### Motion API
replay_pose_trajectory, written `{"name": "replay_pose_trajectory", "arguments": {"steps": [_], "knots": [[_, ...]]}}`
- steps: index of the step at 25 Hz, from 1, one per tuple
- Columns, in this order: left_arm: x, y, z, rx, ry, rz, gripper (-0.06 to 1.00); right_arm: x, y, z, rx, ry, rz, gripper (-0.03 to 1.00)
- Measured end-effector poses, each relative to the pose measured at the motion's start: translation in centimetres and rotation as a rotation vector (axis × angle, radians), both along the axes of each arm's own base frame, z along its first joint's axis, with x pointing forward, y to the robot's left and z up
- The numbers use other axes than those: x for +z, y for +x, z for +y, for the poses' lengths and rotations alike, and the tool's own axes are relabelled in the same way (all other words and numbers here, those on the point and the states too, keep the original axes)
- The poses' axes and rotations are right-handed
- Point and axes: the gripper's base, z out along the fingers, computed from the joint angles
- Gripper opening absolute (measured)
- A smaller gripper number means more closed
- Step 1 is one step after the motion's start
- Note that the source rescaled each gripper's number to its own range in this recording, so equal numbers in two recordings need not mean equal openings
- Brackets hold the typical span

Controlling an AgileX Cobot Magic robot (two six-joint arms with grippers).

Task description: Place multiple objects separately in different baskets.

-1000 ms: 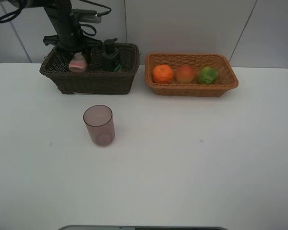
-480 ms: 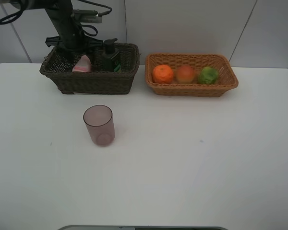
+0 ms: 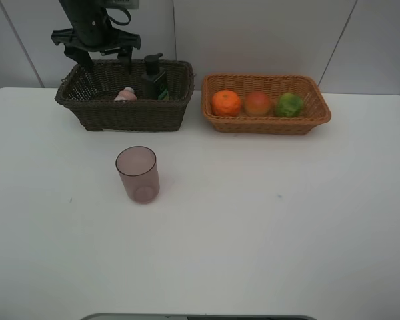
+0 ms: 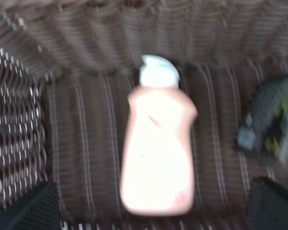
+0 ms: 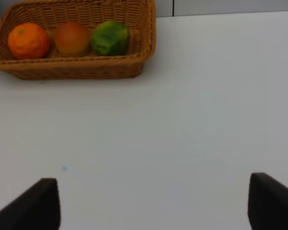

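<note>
white table (image 3: 267, 227); left gripper (image 3: 97, 57) spread wide above dark basket (image 3: 123, 110), pink tube (image 4: 157, 153) released inside; right gripper (image 5: 153, 203) apart, empty.

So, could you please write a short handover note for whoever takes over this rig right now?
Left gripper: open, empty, above the dark brown basket.
Right gripper: open, holding nothing, over bare table near the tan basket.

In the dark basket: pink tube lying flat on the bottom, released, with the dark green pump bottle beside it.
In the tan basket: orange, peach and green fruit in a row.

Done: five of six items are sorted.
Left: the mauve cup stands upright on the table in front of the dark basket, probably its destination.
</note>
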Motion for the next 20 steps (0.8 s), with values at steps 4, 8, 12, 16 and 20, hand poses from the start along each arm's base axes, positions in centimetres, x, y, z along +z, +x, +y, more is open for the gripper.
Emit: {"name": "replay_pose_trajectory", "arguments": {"steps": [4,8,12,16,20], "knots": [[1.7,-2.3,-1.6,-0.037,0.010,0.052,1.00,0.0,0.0,0.0,0.000,0.000,0.000,0.61],[2.5,-5.3,-2.6,-0.077,-0.011,0.055,1.00,0.0,0.0,0.0,0.000,0.000,0.000,0.61],[2.4,-8.6,-2.3,-0.103,-0.030,0.024,1.00,0.0,0.0,0.0,0.000,0.000,0.000,0.61],[1.6,-11.7,-1.6,-0.132,-0.021,0.031,1.00,0.0,0.0,0.0,0.000,0.000,0.000,0.61],[0.2,-14.5,-2.0,-0.212,-0.002,0.077,1.00,0.0,0.0,0.0,0.000,0.000,0.000,0.61]]}}
